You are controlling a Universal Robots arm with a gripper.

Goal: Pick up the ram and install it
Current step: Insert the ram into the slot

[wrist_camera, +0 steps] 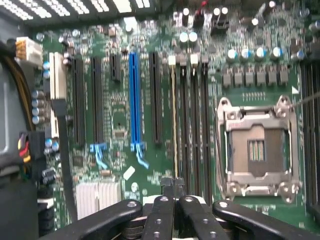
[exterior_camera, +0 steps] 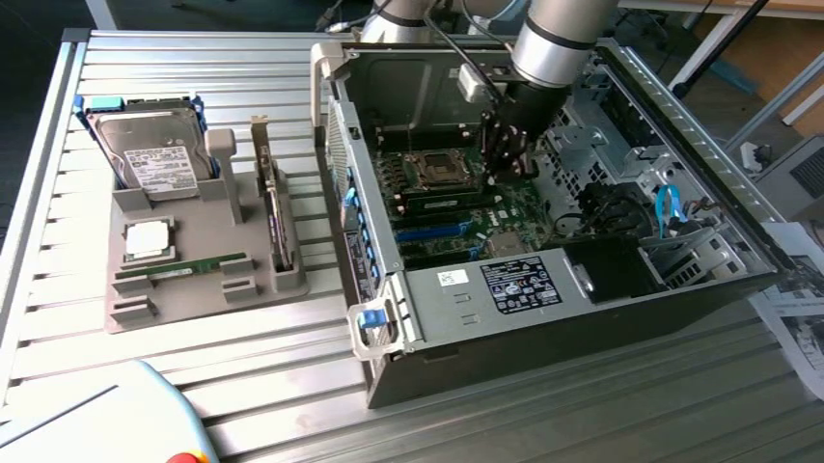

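Falls bright and even on the ribbed grey metal table [exterior_camera: 193, 367]. Darkens inside the open black computer case [exterior_camera: 592, 333], glints off round silver capacitor tops [wrist_camera: 245, 52].

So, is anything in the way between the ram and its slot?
Nothing visible. In the wrist view the ram stands edge-on along a memory slot beside the CPU socket, with the shut fingers right at one end of it. No cable or card crosses that row. Whether it is seated I cannot tell.
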